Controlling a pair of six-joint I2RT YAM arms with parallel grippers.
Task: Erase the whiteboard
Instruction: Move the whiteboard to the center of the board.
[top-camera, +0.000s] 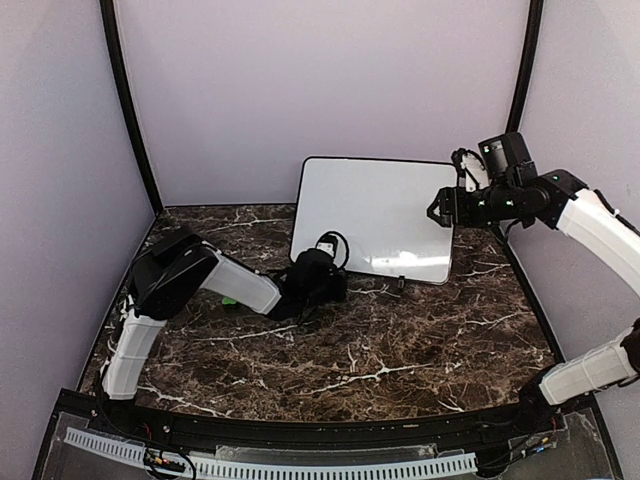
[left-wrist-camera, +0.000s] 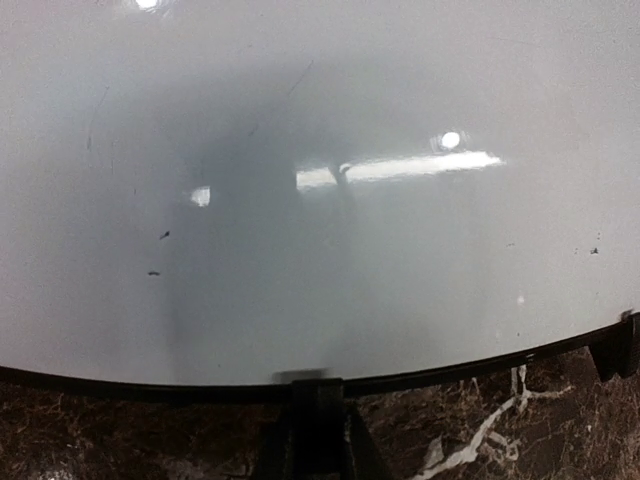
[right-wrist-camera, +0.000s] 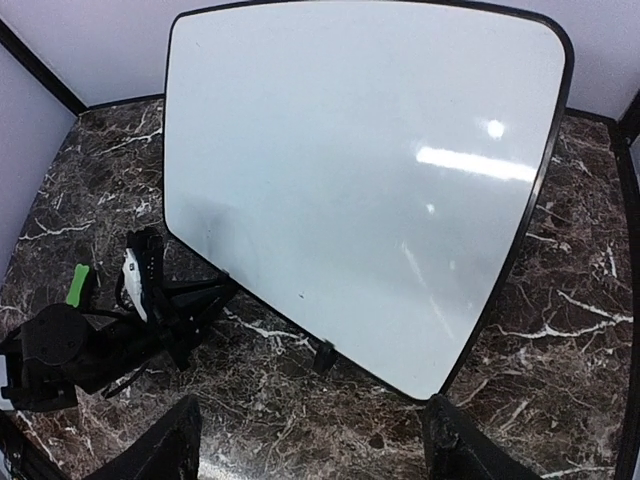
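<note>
Whiteboard (top-camera: 375, 215) stands just ahead of the left gripper (top-camera: 338, 283), only a few dark specks on it. That one's nearly shut. Right gripper (right-wrist-camera: 312, 408) is spread wide, empty, at the board's far edge.

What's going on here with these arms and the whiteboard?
Two robot arms are at a whiteboard standing on the marble table. It looks almost clean: only a few tiny dark specks show in the left wrist view. The left pincer sits low near the board's bottom edge; it is nearly shut. The right pincer hovers open and empty by the board's right edge. A small green block lies on the table by the left arm, in neither pincer.
</note>
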